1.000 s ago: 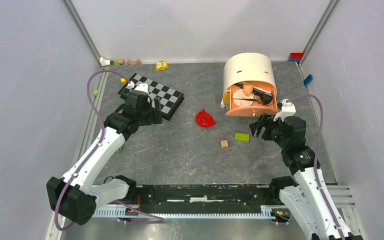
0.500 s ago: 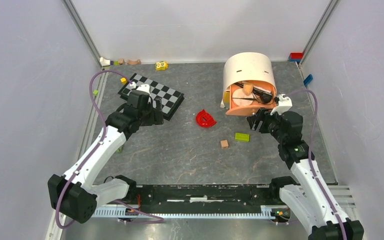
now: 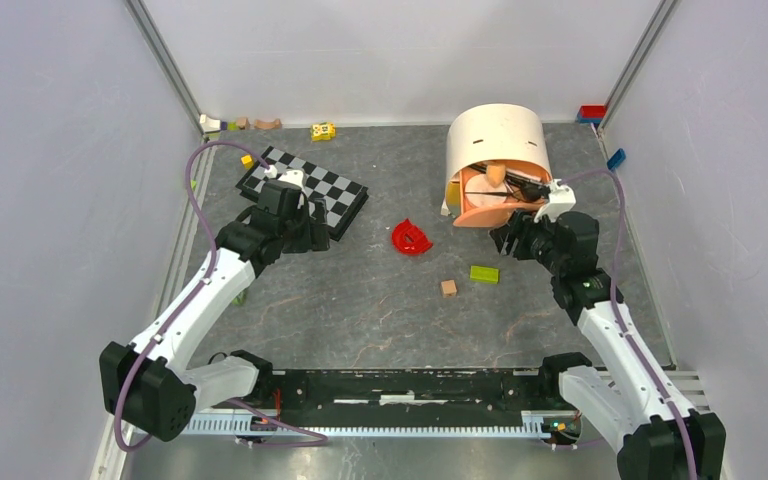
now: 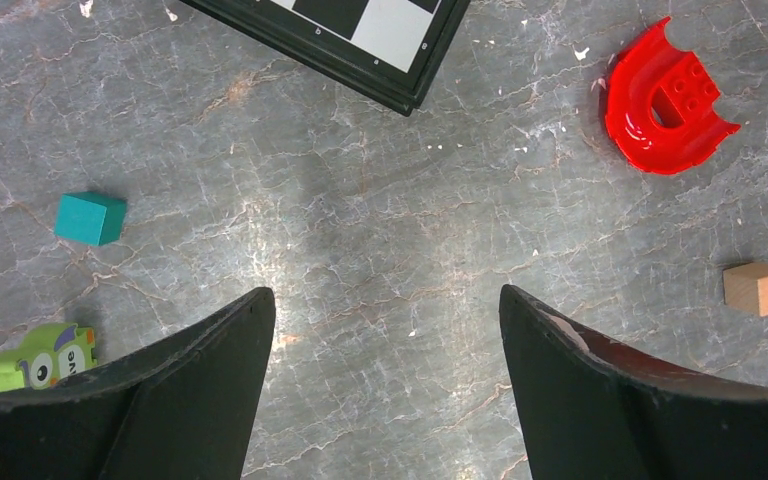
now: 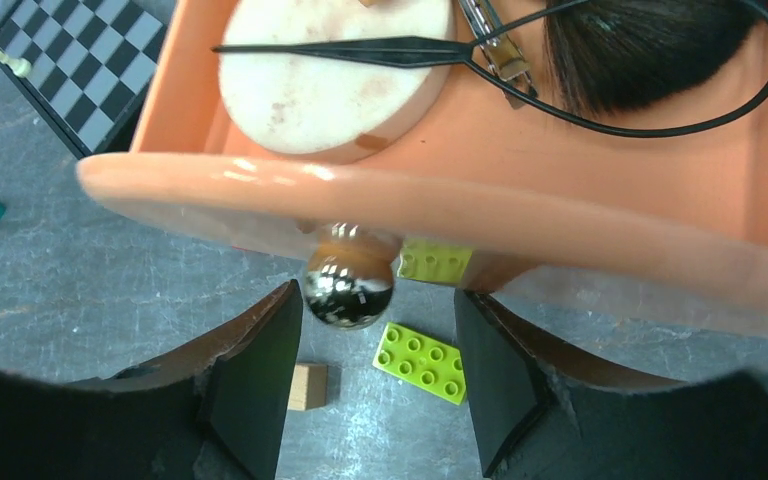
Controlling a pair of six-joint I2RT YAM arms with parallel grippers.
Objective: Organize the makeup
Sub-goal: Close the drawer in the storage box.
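The makeup sits in a peach drawer [image 5: 440, 215] that stands pulled out at the 6 o'clock side of a beige domed organiser [image 3: 495, 135], itself at about 1 o'clock from the table's middle. In the drawer, a white round pad [image 5: 330, 70] lies at 10 o'clock and a black brush [image 5: 640, 45] at 1 o'clock, with a thin black tool crossing both. No other makeup shows on the table [image 3: 380, 300]. A shiny ball knob [image 5: 348, 285] hangs at the drawer's 6 o'clock rim, and the right gripper [image 5: 375, 308] is set around it. Its fingers are partly open, one at 9 o'clock just beside the knob and the other at 3 o'clock with a clear gap, so nothing is held. The step in hand looks like taking the knob, probably to slide the loaded drawer shut towards 12 o'clock. That calls for centring on the ball, pinching it firmly and pushing straight so the drawer does not skew. A green brick [image 5: 425, 360] and a wooden block [image 5: 307, 386] lie below on the table, clear of the path. The left gripper [image 4: 385, 300] hovers wide open and empty at 9 o'clock, near a chessboard [image 3: 320, 185].
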